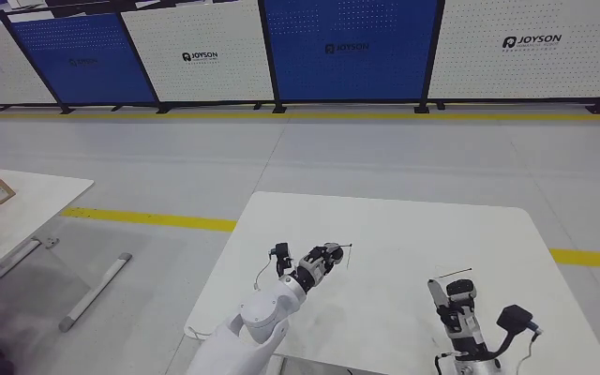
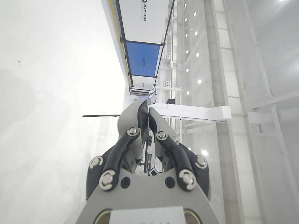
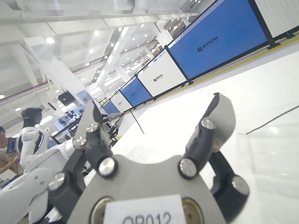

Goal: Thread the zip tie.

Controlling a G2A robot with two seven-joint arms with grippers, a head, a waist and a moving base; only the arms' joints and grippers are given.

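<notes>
Left wrist view, fingers [image 2: 129, 117] pinching zip tie [image 2: 100, 116], logo panels [image 2: 140, 12] behind

The white wall boards full of little holes [image 1: 525, 70] each have a small dark sign with one short word in big letters. The blue wall boards [image 1: 347, 75] have the same sign and word. A white paper sticker [image 3: 144, 211] on the right gripper [image 3: 156, 102] has big dark letters and numbers, cut off at the edge.
</notes>
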